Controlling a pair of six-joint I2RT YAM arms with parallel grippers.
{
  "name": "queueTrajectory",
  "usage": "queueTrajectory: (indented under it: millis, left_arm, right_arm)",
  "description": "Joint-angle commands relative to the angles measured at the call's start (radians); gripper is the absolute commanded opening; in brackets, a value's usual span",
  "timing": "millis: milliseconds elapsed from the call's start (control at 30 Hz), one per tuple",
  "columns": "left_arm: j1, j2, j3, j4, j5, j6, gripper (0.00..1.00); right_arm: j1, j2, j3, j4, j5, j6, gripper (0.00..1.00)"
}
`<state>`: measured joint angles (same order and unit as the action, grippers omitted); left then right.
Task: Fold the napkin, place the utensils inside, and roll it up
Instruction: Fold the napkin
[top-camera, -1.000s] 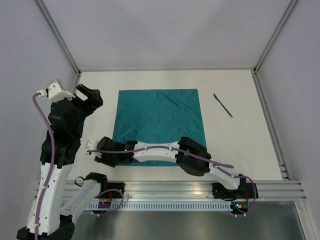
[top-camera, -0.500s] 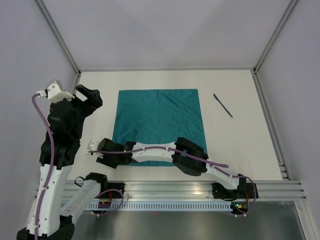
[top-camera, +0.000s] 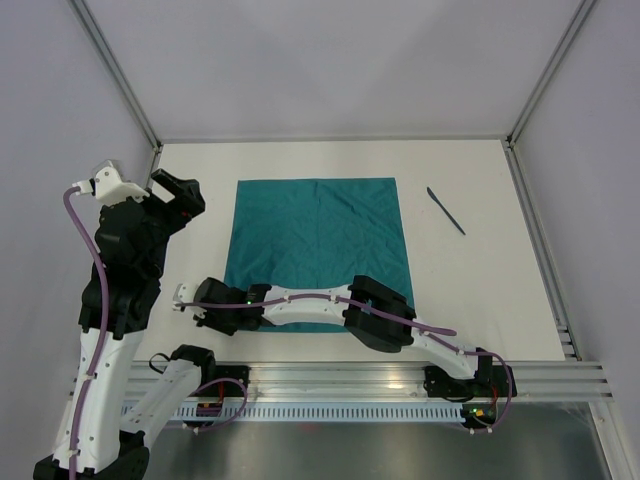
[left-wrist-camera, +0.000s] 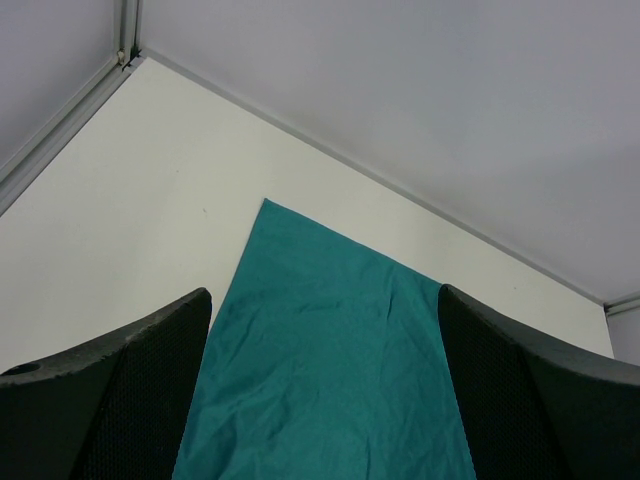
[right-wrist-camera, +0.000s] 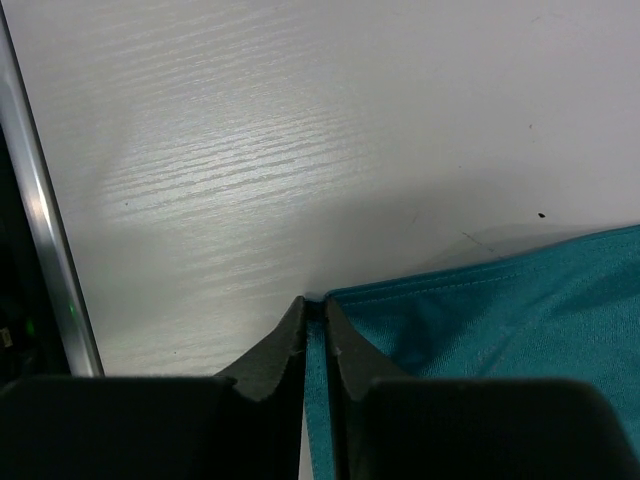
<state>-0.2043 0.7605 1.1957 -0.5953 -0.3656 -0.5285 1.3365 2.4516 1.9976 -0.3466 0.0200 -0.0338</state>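
The teal napkin (top-camera: 318, 235) lies flat in the middle of the table. My right arm reaches low across its near edge. The right gripper (top-camera: 190, 303) is at the napkin's near-left corner. In the right wrist view the right gripper (right-wrist-camera: 315, 300) is shut on the hem of the napkin (right-wrist-camera: 500, 310) at that corner. My left gripper (top-camera: 175, 190) is raised at the left of the napkin, open and empty. In the left wrist view the left gripper (left-wrist-camera: 322, 295) frames the napkin (left-wrist-camera: 330, 360) below it. A slim dark blue utensil (top-camera: 446, 211) lies to the right of the napkin.
Metal frame rails run along the table's left side (top-camera: 155, 165), right side (top-camera: 540, 250) and near edge (top-camera: 350, 375). Grey walls close off the back and sides. White tabletop (top-camera: 480, 290) shows to the right of the napkin.
My right gripper has lowered slightly and closed at the napkin's corner. The left gripper has not moved and stays raised.
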Motion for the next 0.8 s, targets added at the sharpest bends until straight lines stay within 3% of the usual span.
queueTrajectory:
  millis: [0,233,767]
  left_arm:
    - [-0.001,-0.003,0.002,0.023,-0.010,0.047,0.97]
    - [-0.003,-0.004,0.004,0.023,-0.015,0.050,0.97]
    - [-0.001,0.000,-0.005,0.023,-0.018,0.044,0.97]
  right_arm:
    - [-0.005,0.032,0.021,-0.058,0.005,-0.008,0.14]
    - [-0.023,-0.012,0.038,-0.060,-0.005,-0.020,0.02]
    - [-0.065,-0.121,0.006,-0.049,-0.005,-0.029,0.00]
